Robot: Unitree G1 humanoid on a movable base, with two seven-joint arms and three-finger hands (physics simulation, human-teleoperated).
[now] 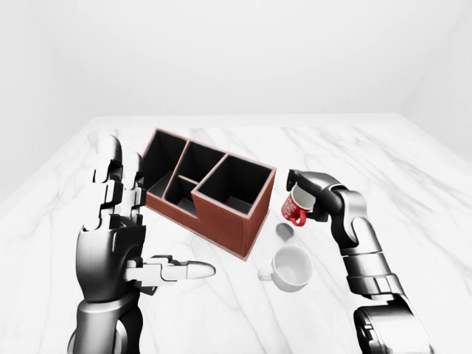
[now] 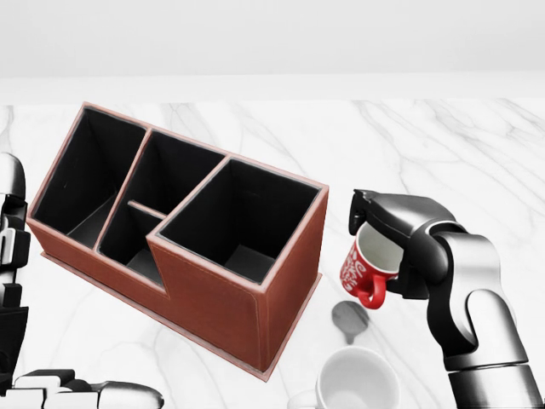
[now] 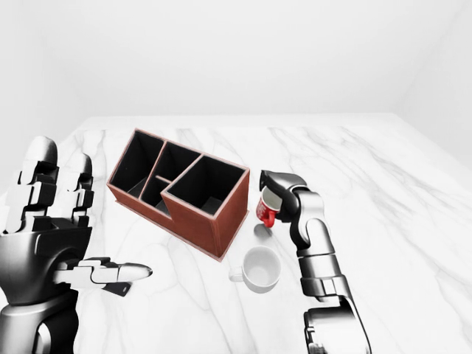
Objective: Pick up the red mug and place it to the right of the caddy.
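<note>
Gripping glossy red mug (image 2: 368, 266), seemingly airborne
</note>
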